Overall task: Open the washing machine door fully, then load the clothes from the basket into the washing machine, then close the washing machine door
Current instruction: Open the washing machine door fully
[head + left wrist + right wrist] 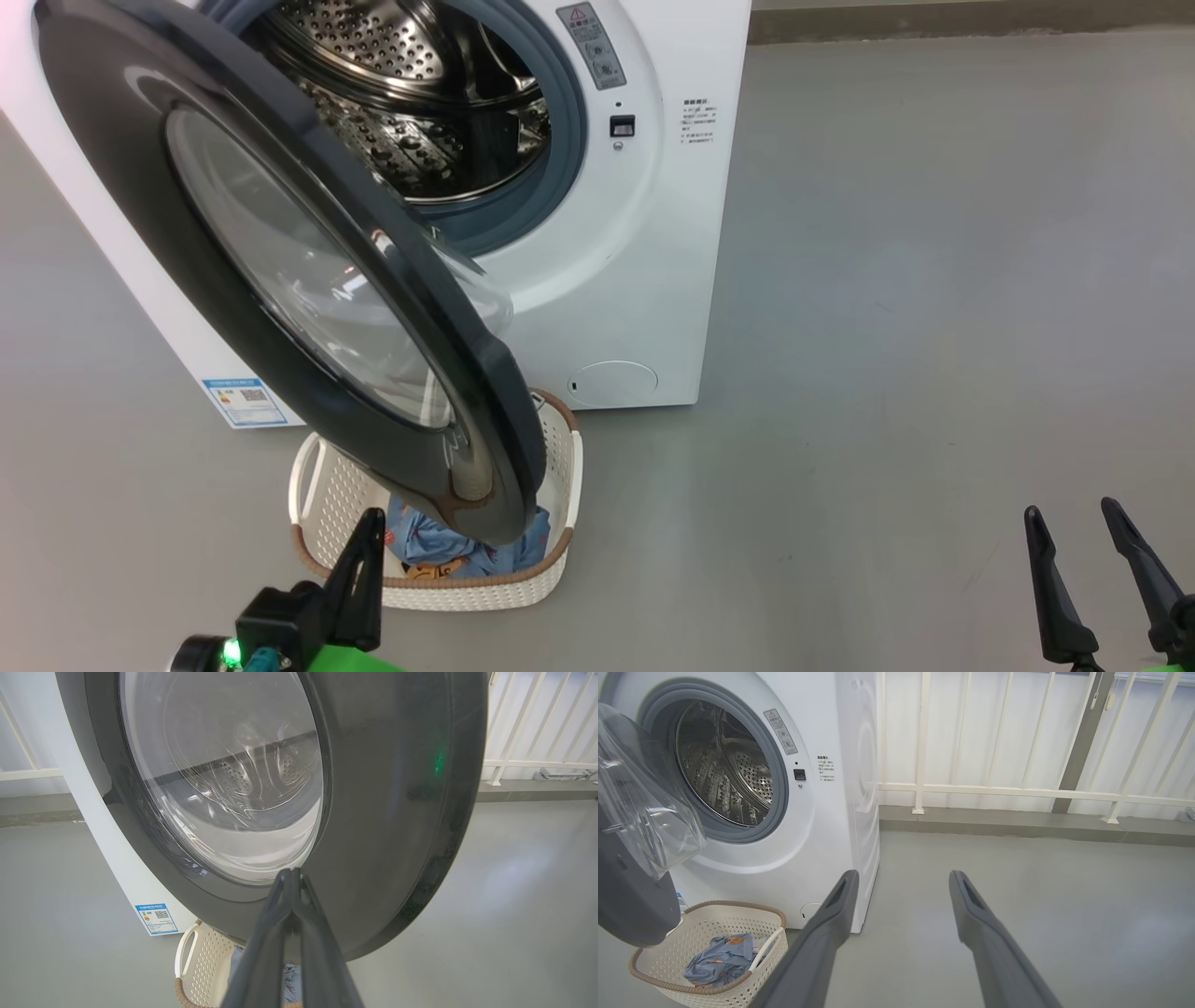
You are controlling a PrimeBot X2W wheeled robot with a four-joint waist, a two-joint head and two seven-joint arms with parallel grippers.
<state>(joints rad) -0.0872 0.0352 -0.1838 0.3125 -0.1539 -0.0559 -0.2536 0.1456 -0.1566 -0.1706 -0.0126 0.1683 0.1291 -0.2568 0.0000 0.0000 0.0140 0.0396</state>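
Note:
The washing machine [644,252] stands with its round black-rimmed door [233,308] swung partly open over the basket [327,504]. Its steel drum [411,103] is bare inside. Light-blue clothes [467,551] lie in the cream basket [710,975], partly hidden by the door's lower rim. My left gripper [369,532] is shut, fingers pressed together, at the basket's near left edge, pointing at the door's outer face [387,812]; its tip [292,875] holds nothing. Far out at the lower right, my right gripper [1088,527] is open and empty above bare floor, fingers [831,905] spread.
Grey floor [934,280] stretches right of the machine. A white railing [1017,791] and a low kerb run behind the machine. A blue label [245,401] marks the machine's lower front. The door overhangs most of the basket.

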